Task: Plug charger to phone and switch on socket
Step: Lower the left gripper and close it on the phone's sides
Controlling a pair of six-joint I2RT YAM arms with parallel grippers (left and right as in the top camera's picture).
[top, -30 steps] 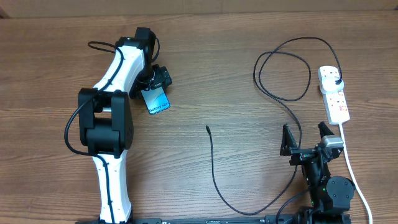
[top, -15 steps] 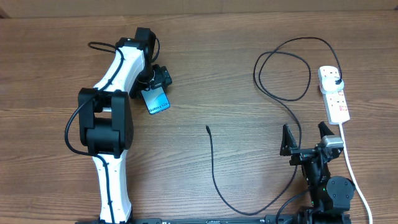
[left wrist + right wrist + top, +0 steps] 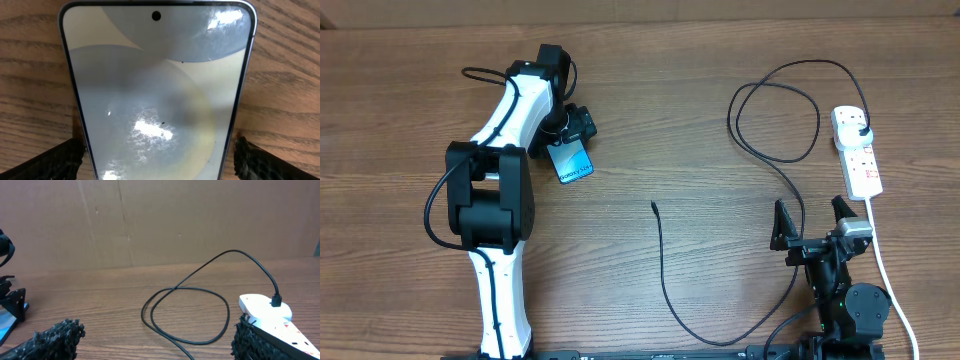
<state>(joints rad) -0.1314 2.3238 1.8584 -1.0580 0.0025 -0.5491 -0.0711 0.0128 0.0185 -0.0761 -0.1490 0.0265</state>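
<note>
The phone [image 3: 574, 161] lies flat on the wooden table, cyan screen up. My left gripper [image 3: 570, 134] hangs open just over its far end. In the left wrist view the phone [image 3: 160, 85] fills the frame, and the left gripper [image 3: 157, 162] straddles its width with a finger beside each long edge, not pressing on it. The charger cable [image 3: 663, 270] runs from its loose connector tip [image 3: 653, 206] in loops to a black plug [image 3: 861, 131] seated in the socket [image 3: 858, 152]. My right gripper [image 3: 812, 222] stands open below the socket, holding nothing. It also shows as the right gripper [image 3: 155, 340] facing the cable loop [image 3: 200, 275] and the socket [image 3: 265, 307].
The socket's thick white cord [image 3: 888, 280] runs down the right side past my right arm. A brown cardboard wall [image 3: 160, 220] closes the far edge of the table. The left arm [image 3: 500, 190] stretches across the left half.
</note>
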